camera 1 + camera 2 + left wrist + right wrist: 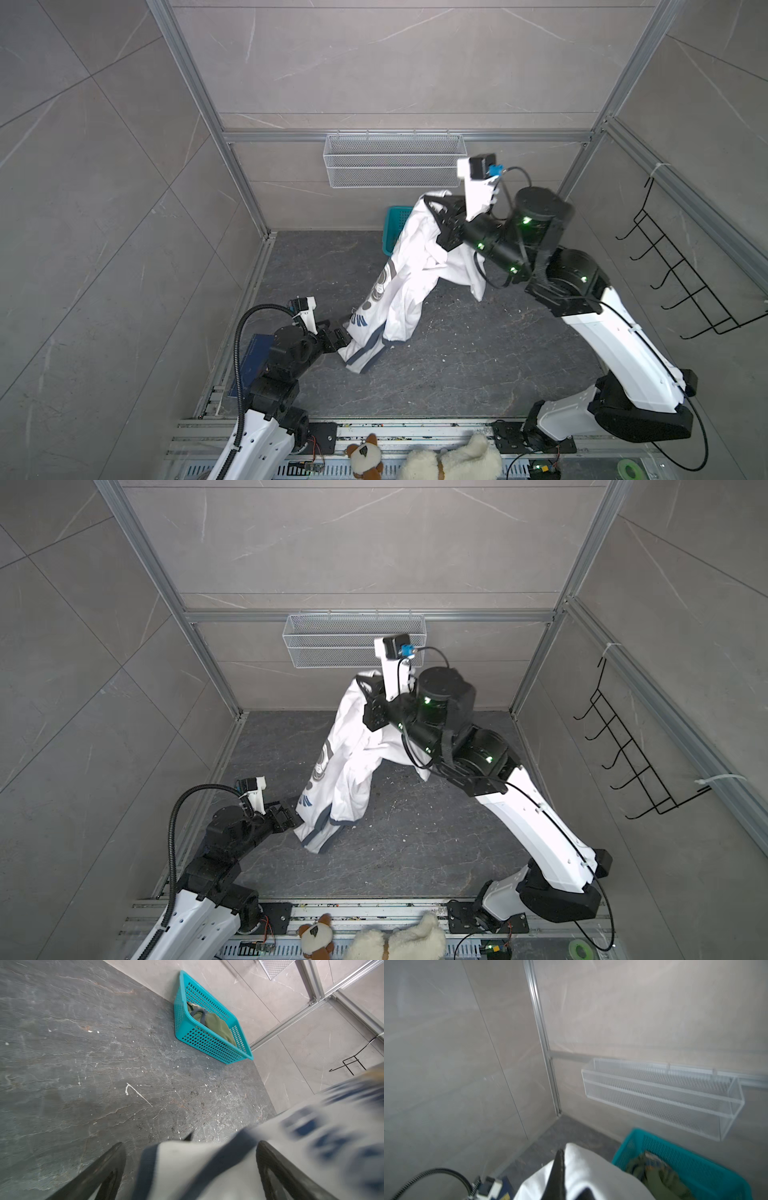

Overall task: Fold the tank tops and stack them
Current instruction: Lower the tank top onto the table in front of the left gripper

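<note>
Right gripper [431,206] clamps white tank top [409,266] aloft

Its jaws pinch the shirt's raised end near the back wall; the cloth hangs down to the dark table [478,357]. Low down, the left gripper [191,1145] stands spread wide around the navy-trimmed lower end. Behind, the olive tank top [218,1026] lies in the teal basket [207,1045]

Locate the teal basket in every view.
Top view: teal basket by the back wall, partly behind white tank top.
Top view: hidden behind the white tank top.
Left wrist: teal basket against the back wall.
Right wrist: teal basket beneath the wire mesh shelf.
Landmark: wire mesh shelf.
</note>
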